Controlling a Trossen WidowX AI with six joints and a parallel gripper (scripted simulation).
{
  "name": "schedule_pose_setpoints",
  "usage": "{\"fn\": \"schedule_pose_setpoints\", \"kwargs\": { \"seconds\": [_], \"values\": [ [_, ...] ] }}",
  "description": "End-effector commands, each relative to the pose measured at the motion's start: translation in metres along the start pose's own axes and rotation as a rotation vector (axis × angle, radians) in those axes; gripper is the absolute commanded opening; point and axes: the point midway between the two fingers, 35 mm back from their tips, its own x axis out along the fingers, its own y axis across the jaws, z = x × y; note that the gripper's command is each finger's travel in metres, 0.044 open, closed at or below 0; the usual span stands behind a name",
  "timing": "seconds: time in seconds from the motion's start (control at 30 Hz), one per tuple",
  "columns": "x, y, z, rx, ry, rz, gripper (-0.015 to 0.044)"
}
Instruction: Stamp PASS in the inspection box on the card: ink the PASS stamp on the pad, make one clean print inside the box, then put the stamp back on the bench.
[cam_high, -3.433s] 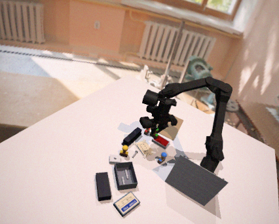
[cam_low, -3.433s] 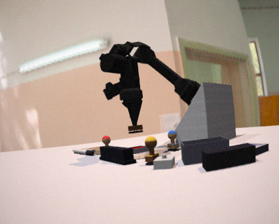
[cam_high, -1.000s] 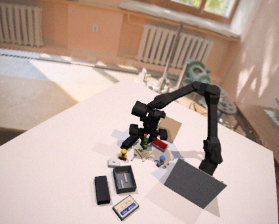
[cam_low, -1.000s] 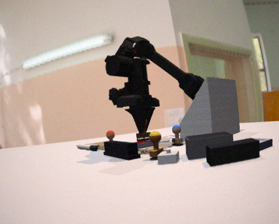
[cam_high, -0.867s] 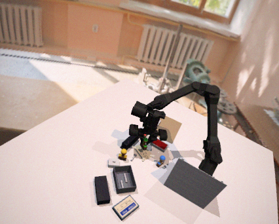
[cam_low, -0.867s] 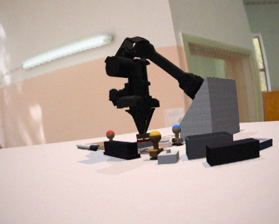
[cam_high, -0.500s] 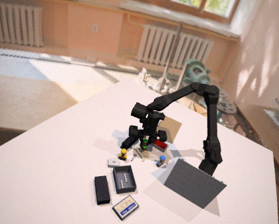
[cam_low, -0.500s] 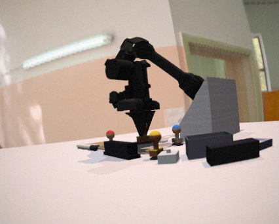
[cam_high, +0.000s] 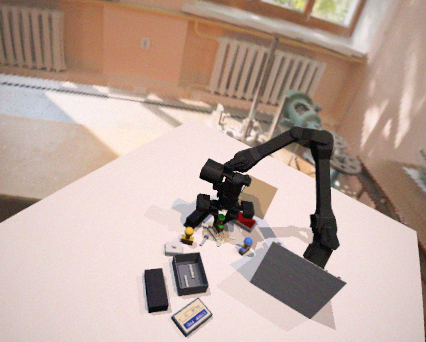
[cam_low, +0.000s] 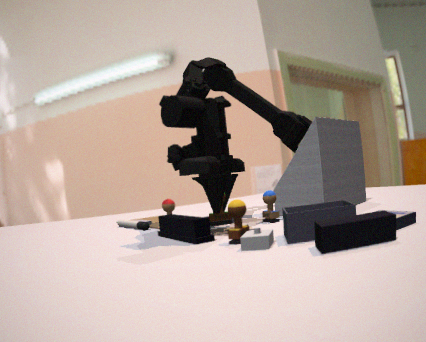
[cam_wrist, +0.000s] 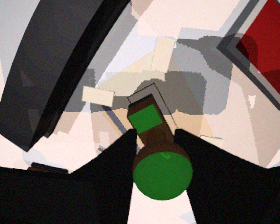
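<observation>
1. Standing left of the fingers in the top view: a yellow-knobbed stamp (cam_high: 188, 236) (cam_low: 237, 219).
2. Closed on the green-knobbed stamp (cam_high: 221, 225) (cam_low: 221, 217) (cam_wrist: 162, 175), the gripper (cam_high: 220, 218) (cam_low: 220, 212) (cam_wrist: 155, 135) holds it over a thin-lined box (cam_wrist: 154, 84); contact is unclear.
3. Right of the fingers lies the red pad (cam_high: 245, 220) (cam_wrist: 267, 47).

- A white bench (cam_high: 100, 215) (cam_low: 150, 290) is seen to carry all items.
- Near, left of centre in the top view: a black block (cam_high: 156, 290) (cam_low: 356, 232) is placed beside an open dark box (cam_high: 189, 273) (cam_low: 320, 219).
- A blue-and-cream labelled box (cam_high: 192, 316) is set nearest.
- A small pale grey block (cam_high: 173, 248) (cam_low: 257, 240) is found near a yellow-knobbed stamp (cam_high: 188, 235) (cam_low: 237, 220).
- Farther right, a blue-knobbed stamp (cam_high: 246, 245) (cam_low: 270, 205) is stood upright.
- A red pad (cam_high: 245, 221) (cam_wrist: 263, 47) is located farther away.
- At right, a grey wedge-shaped block (cam_high: 298, 280) (cam_low: 335, 162) is rested.
</observation>
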Motion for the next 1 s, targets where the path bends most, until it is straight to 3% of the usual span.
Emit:
{"fn": "schedule_pose_setpoints", "kwargs": {
  "seconds": [0.0, 0.97],
  "values": [
    [0.0031, -0.0015, -0.0007, -0.008, -0.004, -0.005, 0.0],
    [0.0126, -0.0027, -0.0007, -0.008, -0.005, -0.009, 0.0]
  ]
}}
